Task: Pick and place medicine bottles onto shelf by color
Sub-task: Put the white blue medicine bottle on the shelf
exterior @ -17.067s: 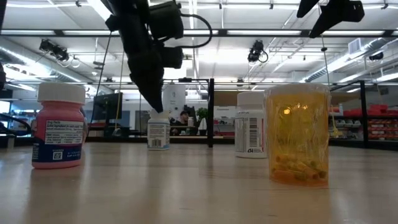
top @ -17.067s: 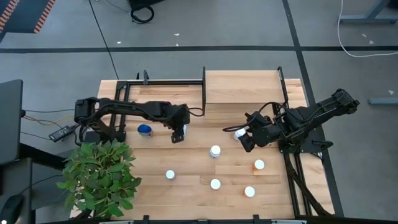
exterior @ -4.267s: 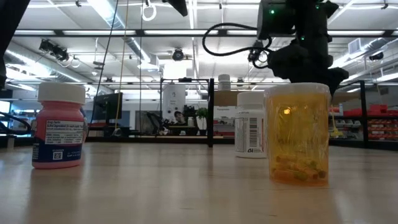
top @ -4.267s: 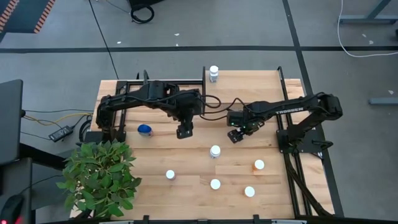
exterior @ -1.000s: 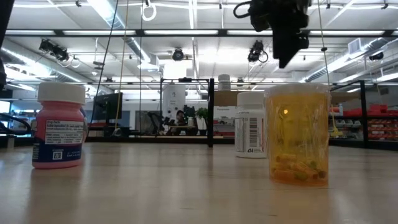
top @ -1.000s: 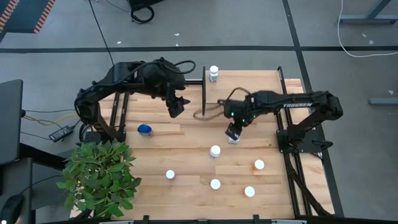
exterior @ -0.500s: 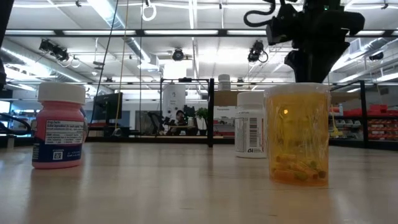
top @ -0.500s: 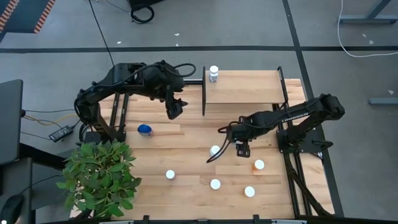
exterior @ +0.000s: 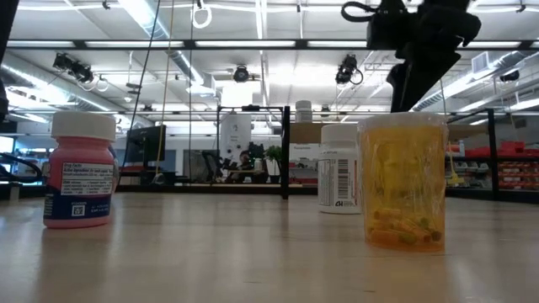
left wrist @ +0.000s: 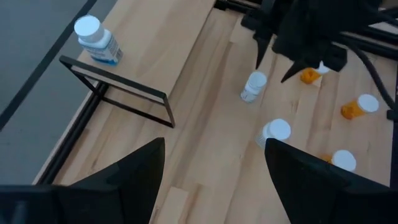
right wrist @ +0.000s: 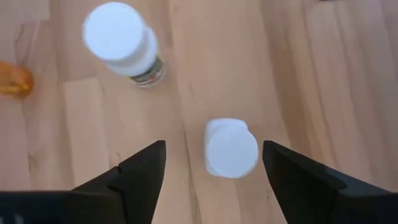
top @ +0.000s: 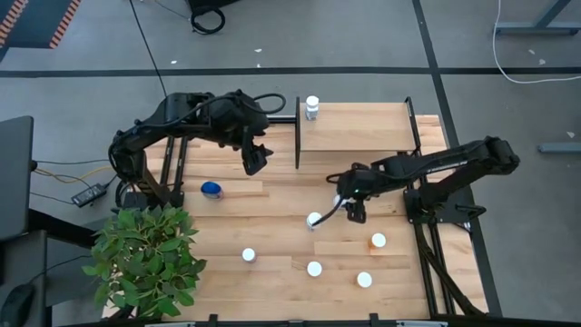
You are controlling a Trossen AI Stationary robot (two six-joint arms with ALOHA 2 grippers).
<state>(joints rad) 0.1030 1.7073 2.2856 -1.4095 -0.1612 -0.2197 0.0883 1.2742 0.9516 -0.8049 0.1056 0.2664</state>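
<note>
The bench [top: 272, 272] carries a shelf [top: 354, 127] at its far edge, w/ one white bottle [top: 312, 107] set on the shelf's far left corner. Left gripper [top: 255, 160] is held above the bench beside the shelf's left rail, fingers spread wide, empty. Right gripper [right wrist: 211, 163] is poised mid-bench, fingers wide, over a white-capped bottle [right wrist: 231, 148]; nothing is gripped.
</note>
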